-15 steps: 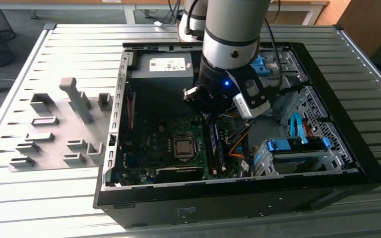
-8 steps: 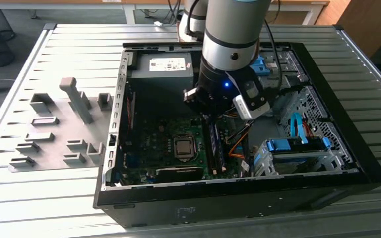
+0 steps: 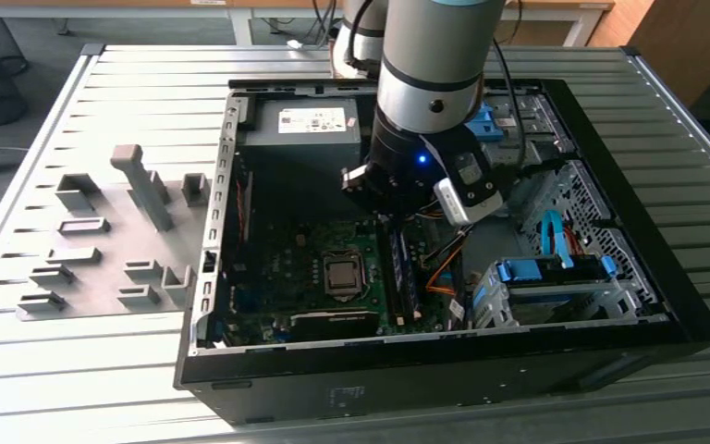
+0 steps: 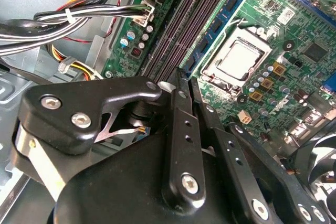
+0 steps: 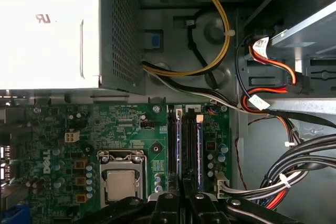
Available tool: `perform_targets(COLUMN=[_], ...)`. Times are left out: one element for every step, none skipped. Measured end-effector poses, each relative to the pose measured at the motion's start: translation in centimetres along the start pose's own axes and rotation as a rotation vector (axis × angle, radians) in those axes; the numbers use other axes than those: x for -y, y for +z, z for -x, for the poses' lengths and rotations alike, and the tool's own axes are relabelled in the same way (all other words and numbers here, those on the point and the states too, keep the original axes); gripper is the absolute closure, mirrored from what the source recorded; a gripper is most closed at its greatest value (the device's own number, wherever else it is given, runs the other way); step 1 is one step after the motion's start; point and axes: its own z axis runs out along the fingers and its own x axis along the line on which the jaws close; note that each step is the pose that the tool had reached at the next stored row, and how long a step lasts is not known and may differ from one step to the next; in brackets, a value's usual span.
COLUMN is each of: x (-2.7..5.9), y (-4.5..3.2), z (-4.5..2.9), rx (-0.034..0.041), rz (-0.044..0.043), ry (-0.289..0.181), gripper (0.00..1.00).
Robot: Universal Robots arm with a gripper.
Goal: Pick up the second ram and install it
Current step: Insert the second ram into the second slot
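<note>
Gripper point(image 5: 181, 195) over slots, second ram point(image 5: 199, 148) seemingly seated

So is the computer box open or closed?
Open. The black case has no cover on its upward side, so the exterior view looks straight in at the green motherboard.

Exterior view: high, oblique, over open case point(image 3: 602, 277). Both wrist views: close above motherboard point(image 5: 131, 135), sharing CPU socket point(image 4: 239, 59).

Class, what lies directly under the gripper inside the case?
Under the gripper run the memory slots, two sticks seated, beside the processor. The slots' near ends are covered by the fingers.
</note>
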Motion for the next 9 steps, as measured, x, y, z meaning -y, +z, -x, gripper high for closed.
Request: perform_targets(x=[0.0, 0.01, 0.05, 0.11, 0.18, 0.26, 0.34, 0.37, 0.39], y=[0.03, 0.07, 0.09, 0.12, 0.15, 0.19, 0.24, 0.32, 0.43], z=[0.0, 0.0, 0.0, 0.01, 0.01, 0.02, 0.01, 0.01, 0.01], rx=[0.0, 0.0001, 0.0, 0.0, 0.0, 0.0001, 0.0, 0.0001, 0.0001], rz=[0.0002, 0.0003, 0.0001, 0.0, 0.0001, 0.0001, 0.0001, 0.0003, 0.0003], ry=[0.0, 0.0, 0.0, 0.0, 0.0, 0.0, 0.0, 0.0, 0.0], gripper=[0.86, 0.86, 0.86, 0.86, 0.86, 0.86, 0.86, 0.86, 0.86])
